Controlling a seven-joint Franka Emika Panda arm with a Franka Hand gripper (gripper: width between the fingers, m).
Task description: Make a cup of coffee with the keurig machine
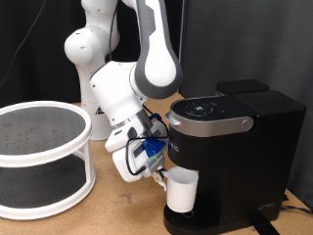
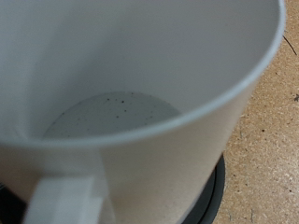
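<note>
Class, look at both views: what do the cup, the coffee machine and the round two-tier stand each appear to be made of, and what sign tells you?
The cup: smooth white ceramic or plastic, evenly opaque with dark specks inside; which one is unclear. The keurig machine: matte black plastic casing, low sheen, with a silver-grey, metallic-looking lid handle. The two-tier stand: glossy white rims, probably plastic, with dark mesh-like shelves. The gripper holds the cup by its handle.
</note>
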